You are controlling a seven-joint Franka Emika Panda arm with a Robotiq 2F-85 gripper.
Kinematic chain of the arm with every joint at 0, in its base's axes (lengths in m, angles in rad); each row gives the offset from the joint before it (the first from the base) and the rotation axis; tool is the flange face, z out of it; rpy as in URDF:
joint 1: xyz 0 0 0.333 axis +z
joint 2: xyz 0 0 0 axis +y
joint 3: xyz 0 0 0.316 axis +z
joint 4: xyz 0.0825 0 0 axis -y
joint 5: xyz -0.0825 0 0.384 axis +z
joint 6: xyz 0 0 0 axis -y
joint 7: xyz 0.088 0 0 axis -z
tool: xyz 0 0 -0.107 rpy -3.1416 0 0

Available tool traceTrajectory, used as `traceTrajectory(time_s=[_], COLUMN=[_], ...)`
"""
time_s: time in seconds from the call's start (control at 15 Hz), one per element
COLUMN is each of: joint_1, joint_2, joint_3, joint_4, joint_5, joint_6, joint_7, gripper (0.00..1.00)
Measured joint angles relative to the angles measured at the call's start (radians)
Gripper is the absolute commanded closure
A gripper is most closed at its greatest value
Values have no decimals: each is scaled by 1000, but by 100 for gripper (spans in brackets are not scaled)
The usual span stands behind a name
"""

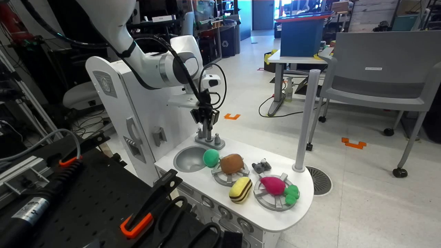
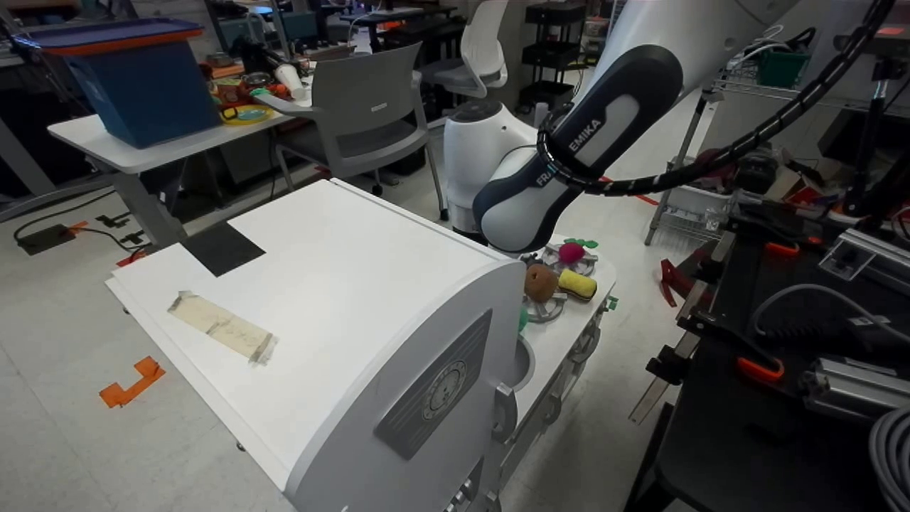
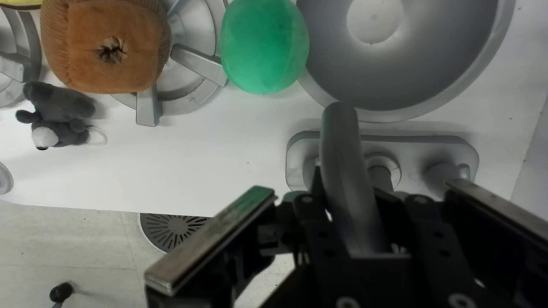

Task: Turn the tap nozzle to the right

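Tap nozzle (image 3: pixel 344 162) sits between the fingers (image 3: pixel 313 220).

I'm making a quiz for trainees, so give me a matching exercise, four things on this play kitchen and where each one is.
Column one
1. tap nozzle
2. pink toy
3. green toy
4. brown toy

Column two
A. on the sink-side burner
B. between the sink and the brown toy
C. between the fingers of the pincer
D. on the far burner

Pairs: 1-C; 2-D; 3-B; 4-A
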Motion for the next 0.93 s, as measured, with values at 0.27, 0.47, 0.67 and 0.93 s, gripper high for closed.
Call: traceTrajectory(time_s=[0.27, 0.47, 0.67, 0.93], joint_1=[16, 41, 60, 77], joint_2=[6, 10, 12, 10], joint_3=[-24, -60, -89, -125], joint_4=[2, 2, 5, 16], joint_5=[-1, -5, -5, -27], joint_6=[15, 15, -20, -95], joint_7=[36, 66, 97, 143], gripper=[67, 46, 25, 0])
